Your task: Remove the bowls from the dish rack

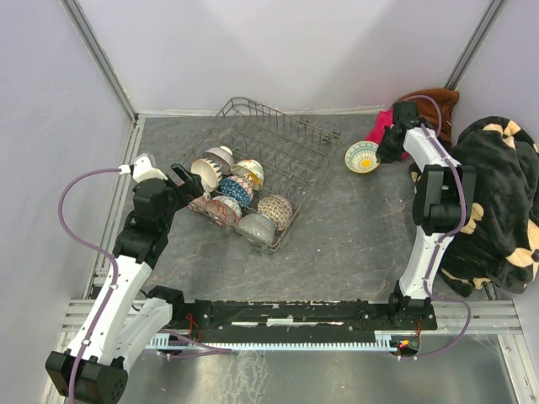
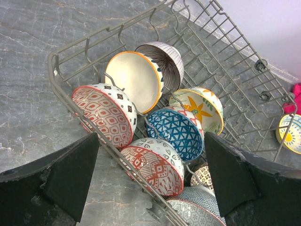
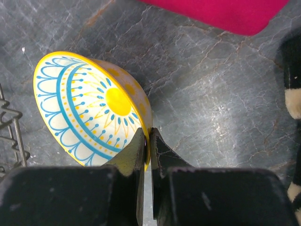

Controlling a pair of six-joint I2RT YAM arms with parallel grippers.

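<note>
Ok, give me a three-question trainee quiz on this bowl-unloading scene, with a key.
1. True or false: the left gripper is open and holds nothing.
2. The right gripper grips the yellow-and-blue bowl by: A its rim; B its base; C not at all.
3. Fill in: that bowl is ___ the dish rack (inside/outside).
Key: 1 true; 2 A; 3 outside.
</note>
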